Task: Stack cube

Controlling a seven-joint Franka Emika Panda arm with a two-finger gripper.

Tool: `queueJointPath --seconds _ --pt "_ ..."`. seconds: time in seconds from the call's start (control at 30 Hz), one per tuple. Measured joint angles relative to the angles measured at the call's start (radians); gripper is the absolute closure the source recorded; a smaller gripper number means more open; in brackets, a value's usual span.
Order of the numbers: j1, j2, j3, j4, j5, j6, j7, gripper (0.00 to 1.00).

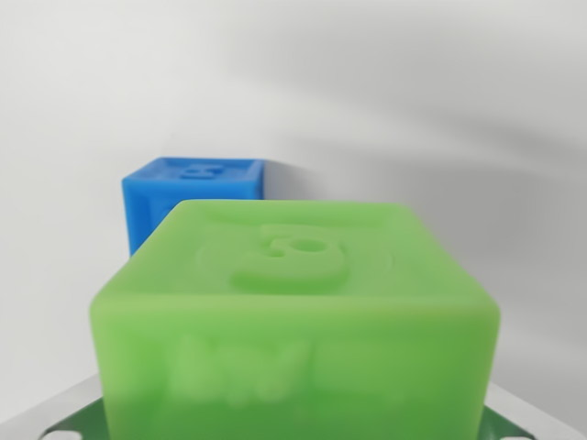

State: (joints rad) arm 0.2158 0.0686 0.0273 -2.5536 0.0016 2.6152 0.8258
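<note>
A large green cube (293,312) fills the lower half of the wrist view, very close and partly blurred, with a raised figure on its top face. Only slivers of my gripper (293,433) show at the bottom corners: one finger (55,423) against the cube's left side and the other at its right side. The gripper looks shut on the green cube. Behind it, toward the wrist view's left, a blue cube (188,197) rests on the white surface, its lower part hidden by the green cube. The two cubes appear apart.
A plain white surface (440,119) surrounds both cubes, with soft grey shadows across the upper right.
</note>
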Motion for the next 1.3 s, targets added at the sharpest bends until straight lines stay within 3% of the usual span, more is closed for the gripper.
queueJointPath --seconds 0.83,1.3 --pt "0.069 -0.012 0.026 -0.014 -0.002 0.005 0.166 1.0" --pt "0.072 0.101 0.023 -0.016 -0.015 0.118 0.178 1.0"
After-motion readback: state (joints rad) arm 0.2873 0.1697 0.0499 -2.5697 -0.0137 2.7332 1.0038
